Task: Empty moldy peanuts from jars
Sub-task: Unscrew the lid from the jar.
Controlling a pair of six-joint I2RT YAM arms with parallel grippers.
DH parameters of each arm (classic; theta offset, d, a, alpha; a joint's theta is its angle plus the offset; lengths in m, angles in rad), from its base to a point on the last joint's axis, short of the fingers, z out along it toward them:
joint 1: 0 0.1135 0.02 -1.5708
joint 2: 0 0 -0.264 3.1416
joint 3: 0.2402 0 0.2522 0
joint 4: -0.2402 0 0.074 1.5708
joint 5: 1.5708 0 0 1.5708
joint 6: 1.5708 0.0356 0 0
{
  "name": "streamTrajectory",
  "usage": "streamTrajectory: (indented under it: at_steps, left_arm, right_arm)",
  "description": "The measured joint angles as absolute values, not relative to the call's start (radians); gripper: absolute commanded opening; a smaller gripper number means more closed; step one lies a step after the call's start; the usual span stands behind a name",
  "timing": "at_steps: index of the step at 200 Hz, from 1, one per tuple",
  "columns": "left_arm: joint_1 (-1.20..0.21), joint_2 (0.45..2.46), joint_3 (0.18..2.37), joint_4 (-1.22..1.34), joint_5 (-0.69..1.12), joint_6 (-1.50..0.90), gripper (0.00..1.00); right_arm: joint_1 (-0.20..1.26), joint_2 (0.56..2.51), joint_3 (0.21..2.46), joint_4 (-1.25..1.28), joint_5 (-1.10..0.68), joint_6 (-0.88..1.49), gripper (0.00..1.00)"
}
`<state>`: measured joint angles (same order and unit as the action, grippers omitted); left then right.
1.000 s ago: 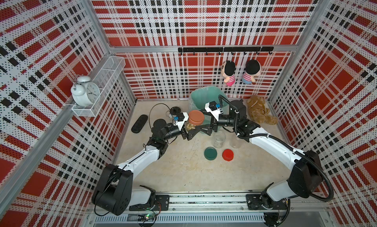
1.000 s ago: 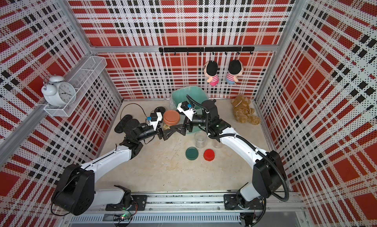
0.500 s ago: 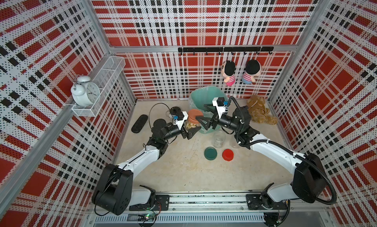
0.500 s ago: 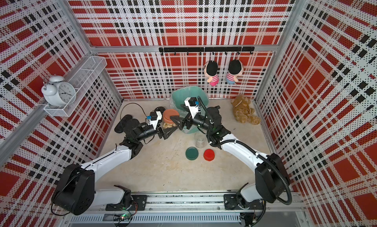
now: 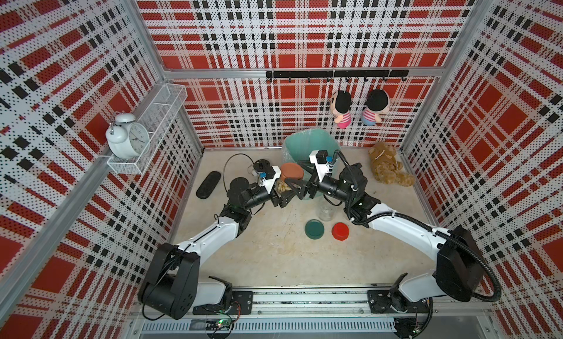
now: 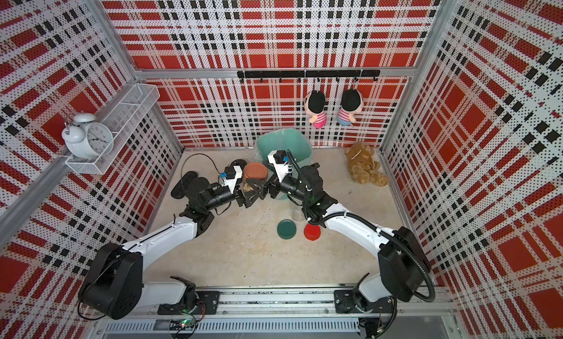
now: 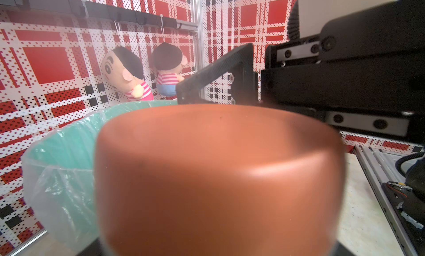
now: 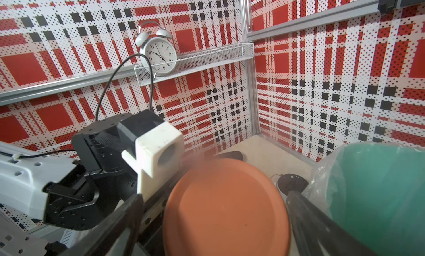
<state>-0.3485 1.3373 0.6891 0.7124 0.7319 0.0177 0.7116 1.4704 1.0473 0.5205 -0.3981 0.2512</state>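
L gripper [image 5: 281,192] is pinching 1 brown-lid jar [image 5: 286,179], peanuts [image 5: 280,188] mostly hidden, uncountable. R gripper [image 5: 300,177] is sitting spread round its lid [image 8: 226,208]. 2 more lying loose near: green lid [image 5: 314,229], red lid [image 5: 340,231]. 1 empty jar [image 5: 326,211] showing.

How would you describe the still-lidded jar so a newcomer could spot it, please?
Find the teal bin against the back wall. In front of it, the left gripper holds a clear jar of pale peanuts. Only its terracotta lid is on; the green lid and red lid lie loose.
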Motion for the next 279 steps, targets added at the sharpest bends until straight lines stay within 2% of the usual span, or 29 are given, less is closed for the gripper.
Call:
streamTrajectory:
  at_steps: [61, 113, 149, 173, 181, 195, 244, 279]
  left_arm:
    - [-0.349, 1.337, 0.689, 0.712, 0.732, 0.007, 0.0]
    - [-0.349, 1.34, 0.689, 0.71, 0.732, 0.002, 0.0]
    - [-0.349, 1.34, 0.689, 0.71, 0.733, 0.001, 0.0]
    - [-0.349, 1.341, 0.689, 0.709, 0.741, 0.002, 0.0]
    - [-0.349, 1.343, 0.689, 0.708, 0.748, 0.003, 0.0]
    - [-0.349, 1.343, 0.689, 0.708, 0.76, 0.004, 0.0]
    - [-0.353, 1.346, 0.689, 0.715, 0.811, 0.011, 0.0]
    - [-0.351, 1.357, 0.697, 0.729, 0.828, 0.014, 0.0]
  right_arm:
    - [0.712, 1.499, 1.082, 0.477, -0.386, 0.23, 0.96]
    - [0.712, 1.515, 1.106, 0.453, -0.417, 0.214, 0.81]
    - [0.71, 1.523, 1.121, 0.437, -0.429, 0.196, 0.61]
    - [0.707, 1.523, 1.122, 0.429, -0.445, 0.168, 0.45]
    - [0.702, 1.523, 1.125, 0.422, -0.466, 0.153, 0.39]
    - [0.678, 1.523, 1.13, 0.413, -0.528, 0.134, 0.33]
    - [0.574, 1.564, 1.232, 0.275, -0.871, -0.017, 0.33]
    - [0.529, 1.667, 1.443, -0.007, -1.069, -0.245, 0.41]
